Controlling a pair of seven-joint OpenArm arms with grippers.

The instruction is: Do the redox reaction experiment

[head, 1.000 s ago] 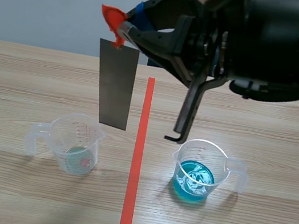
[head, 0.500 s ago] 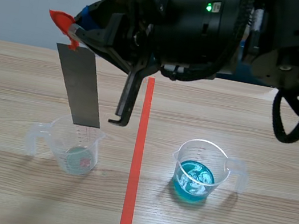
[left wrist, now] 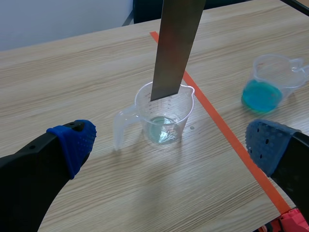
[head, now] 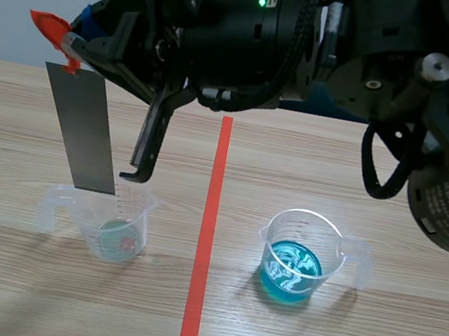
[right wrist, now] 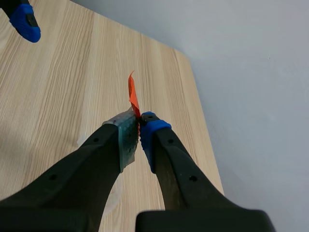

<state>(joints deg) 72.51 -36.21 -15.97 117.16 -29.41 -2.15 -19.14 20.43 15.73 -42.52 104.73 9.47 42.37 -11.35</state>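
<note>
So the right gripper (head: 73,42) comes in high from the right side and reaches way over to the left. Its fingers are clamped on the orange tab (head: 48,25) at the top of the metal strip (head: 83,130). The strip hangs slightly tilted, its bottom edge right at the rim of the left beaker (head: 116,223), which has a little pale liquid in it. The blue-liquid beaker (head: 300,258) sits right of the red tape line. The left gripper (left wrist: 172,143) is low at the near left, fingers spread wide, holding nothing.
</note>
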